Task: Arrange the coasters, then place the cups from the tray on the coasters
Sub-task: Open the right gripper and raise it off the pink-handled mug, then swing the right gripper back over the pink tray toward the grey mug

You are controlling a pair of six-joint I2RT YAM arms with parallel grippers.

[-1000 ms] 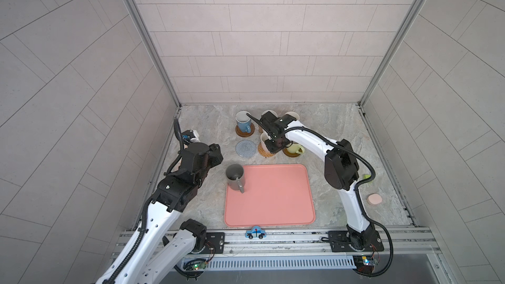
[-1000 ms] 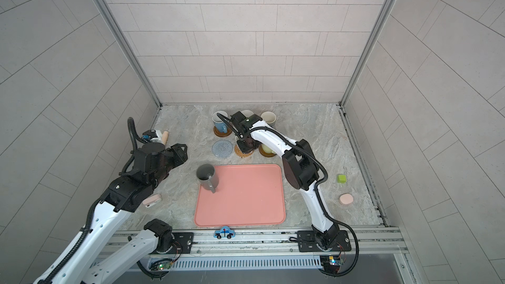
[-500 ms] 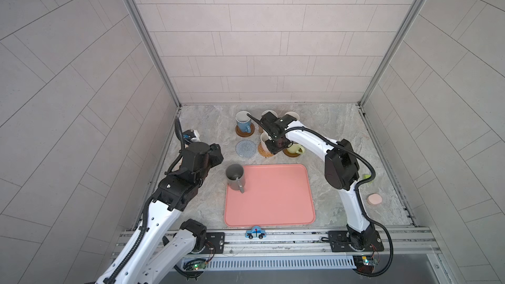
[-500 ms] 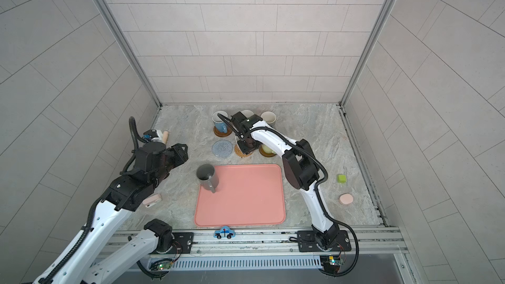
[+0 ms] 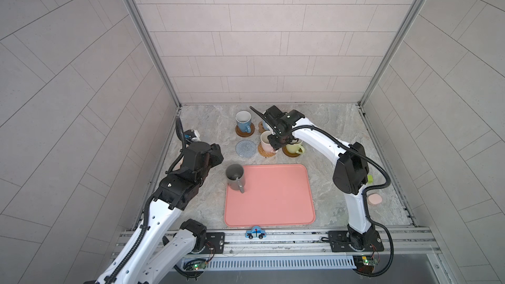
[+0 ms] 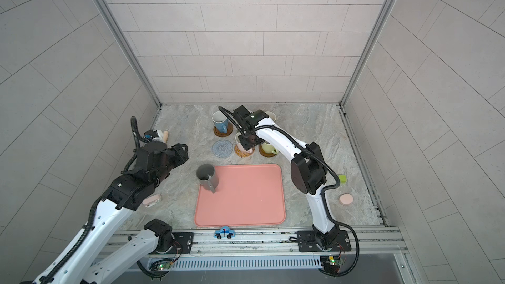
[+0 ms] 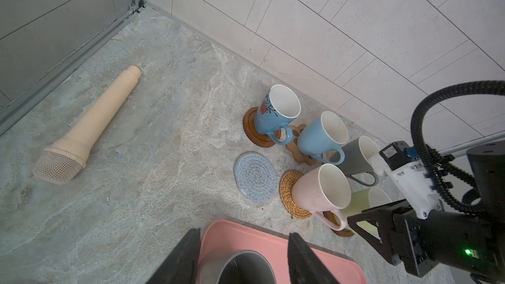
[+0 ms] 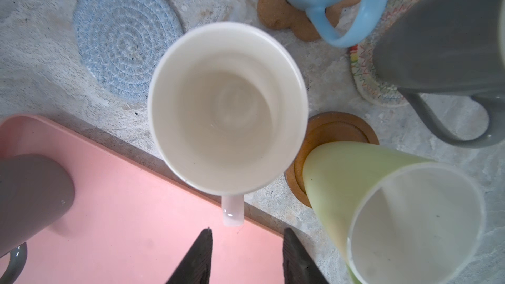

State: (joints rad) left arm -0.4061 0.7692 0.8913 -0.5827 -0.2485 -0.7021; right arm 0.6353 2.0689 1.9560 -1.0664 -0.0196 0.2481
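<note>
The marble bench [image 5: 196, 121] carries the salmon-pink tray [image 5: 273, 200] near its front rail.

The left arm [image 5: 177, 184] reaches in from the tray's left side. Its jaws stand wide apart and empty, just short of the tray's far-left corner. The right arm [image 5: 322, 143] bends in from the tray's right side. Its jaws hang over the tray's far edge, parted by a narrow gap and gripping nothing. The pink mug's handle is just ahead of their tips and clear of them.

The taller dark grey mug [image 5: 235, 177] is the only mug on the tray, upright in its far-left corner. The other five stand off the tray, beyond its far edge:
- The pink mug [image 5: 265, 140] is on the golden rattan coaster [image 7: 287, 189].
- The yellow-green mug [image 5: 293, 147] is on a dark brown disc [image 8: 336, 129].
- The flowered blue mug [image 5: 243, 122] is farther from the tray, on the other dark brown disc [image 5: 244, 133].
- The plain blue mug [image 7: 319, 135] is on the paw-print coaster [image 7: 299, 154].
- The short grey mug [image 7: 355, 157] is on the cream woven coaster [image 8: 366, 72].

The grey-blue woven coaster [image 5: 246, 148] lies bare beyond the tray's far edge, above its left corner.

A toy microphone [image 7: 90, 124] lies on the bench well to the left of the tray. A small pink disc [image 5: 374, 199] lies to the tray's right, and a toy car [image 5: 256, 233] sits at its near edge.
</note>
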